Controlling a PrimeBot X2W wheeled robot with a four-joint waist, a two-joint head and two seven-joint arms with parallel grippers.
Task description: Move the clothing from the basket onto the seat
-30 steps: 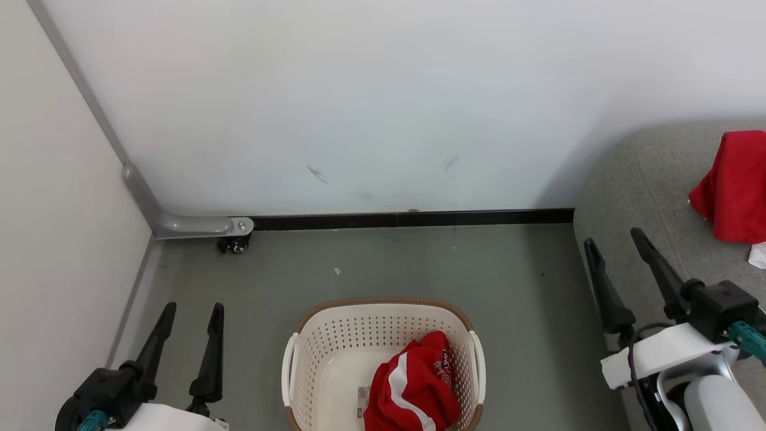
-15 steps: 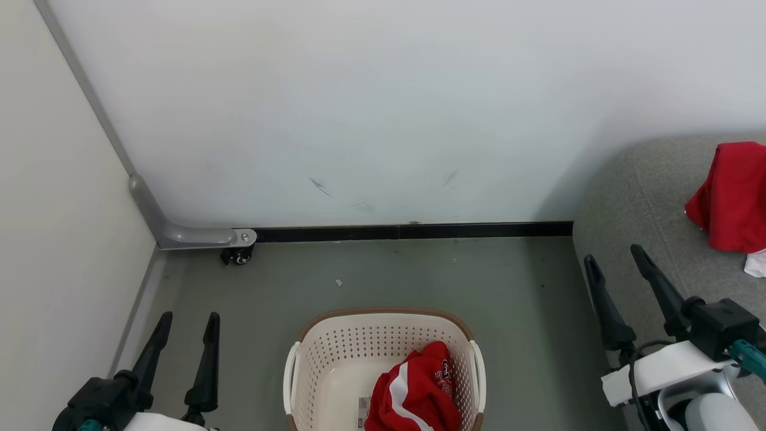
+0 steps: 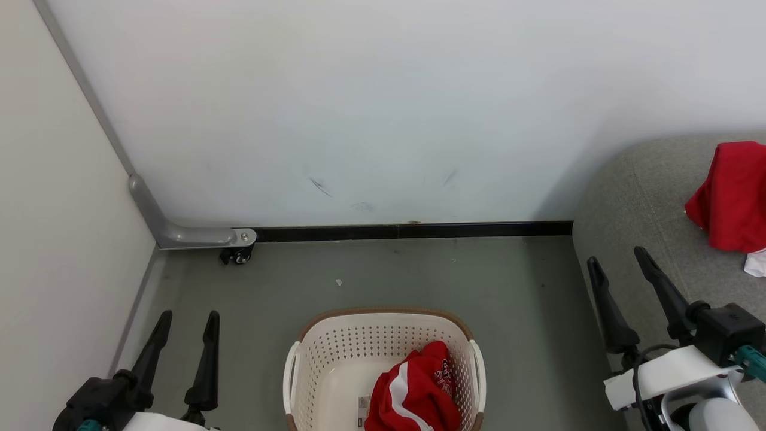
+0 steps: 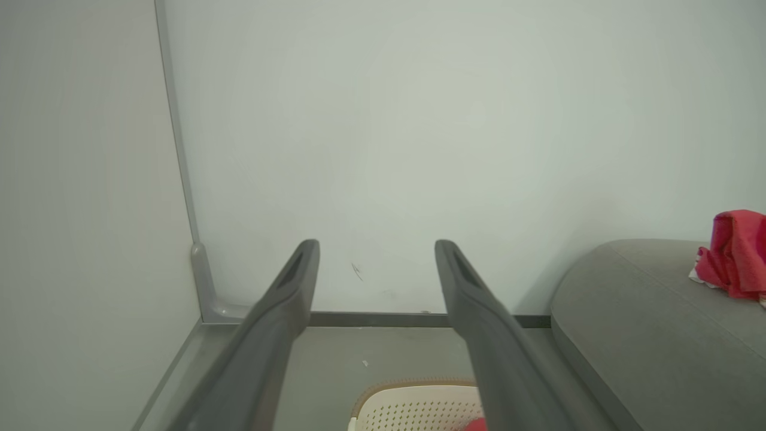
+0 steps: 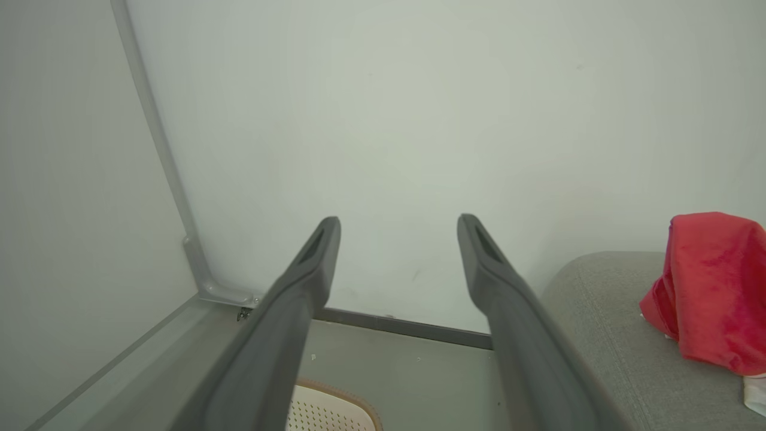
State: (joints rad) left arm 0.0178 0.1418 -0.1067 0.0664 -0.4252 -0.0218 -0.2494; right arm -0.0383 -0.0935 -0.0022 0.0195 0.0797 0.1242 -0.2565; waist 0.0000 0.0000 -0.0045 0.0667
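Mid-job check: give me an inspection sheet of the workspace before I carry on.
Surface: grey floor, with the basket standing on it.
Job's things: basket holds a red striped garment; a second red garment lies on the sofa, with a white cloth beside it.
Clutter: pale speck on the floor; label on the basket's bottom.
Claws: left claw open, empty, left of the basket; right claw open, empty, by the sofa's edge.
Cables: black cable looped at the right wrist.
Surroundings: white wall, black skirting, grey corner bracket with a caster.
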